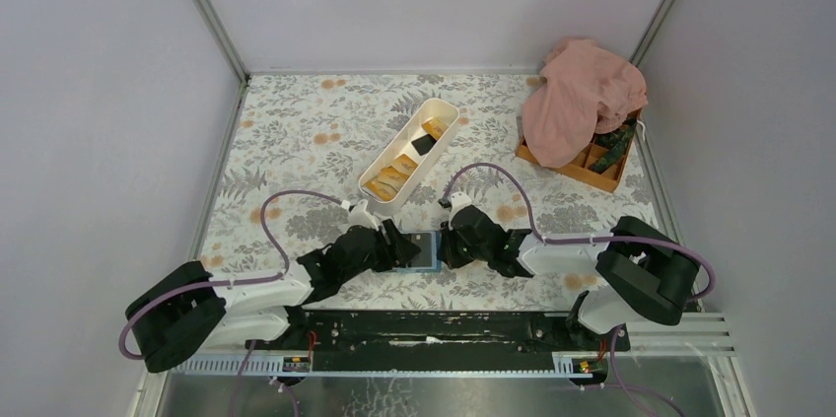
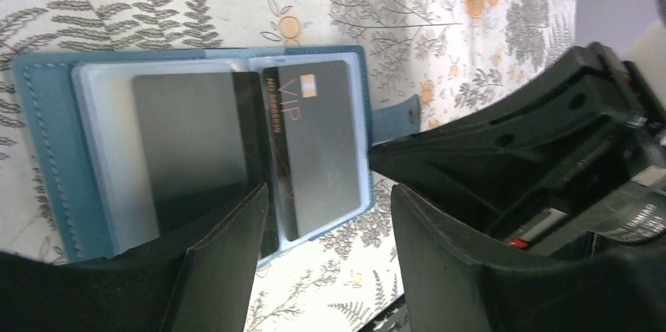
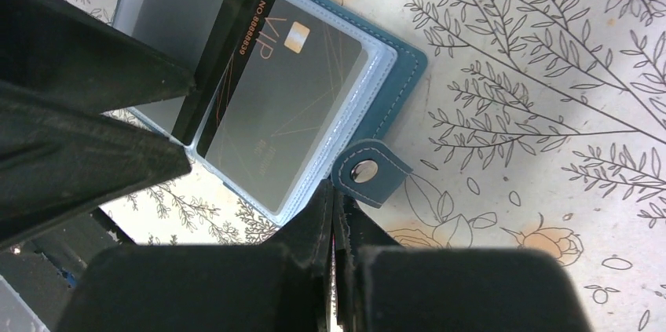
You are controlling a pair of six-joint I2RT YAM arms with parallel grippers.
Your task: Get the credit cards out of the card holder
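1. Card holder [image 1: 426, 251] [image 2: 43, 136] [image 3: 400, 73]: blue, lying open and flat on the floral tablecloth [image 1: 296, 131] near the front edge, between the two grippers. Its snap tab [image 3: 365, 171] sticks out from one edge.
2. A black VIP card [image 2: 318, 151] [image 3: 290, 112] sits in a clear sleeve of the holder. The facing sleeve shows a grey face with a black stripe.
3. Left gripper [image 1: 399, 249] [image 2: 328, 198]: jaws spread wide. One finger [image 2: 228, 253] overlaps the holder's near edge, and the other is off the holder, over the cloth.
4. Right gripper [image 1: 446, 247] [image 3: 334, 198]: jaws pressed together with no gap seen, the tips at the holder's edge just beside the snap tab. Whether they pinch any part of the holder cannot be told.
5. White tray [image 1: 446, 109]: beyond the holder, lying diagonally, holding orange-yellow cards [image 1: 392, 177] and a black card [image 1: 424, 145].
6. Orange box [image 1: 582, 171]: far right, partly under a pink cloth [image 1: 582, 97].
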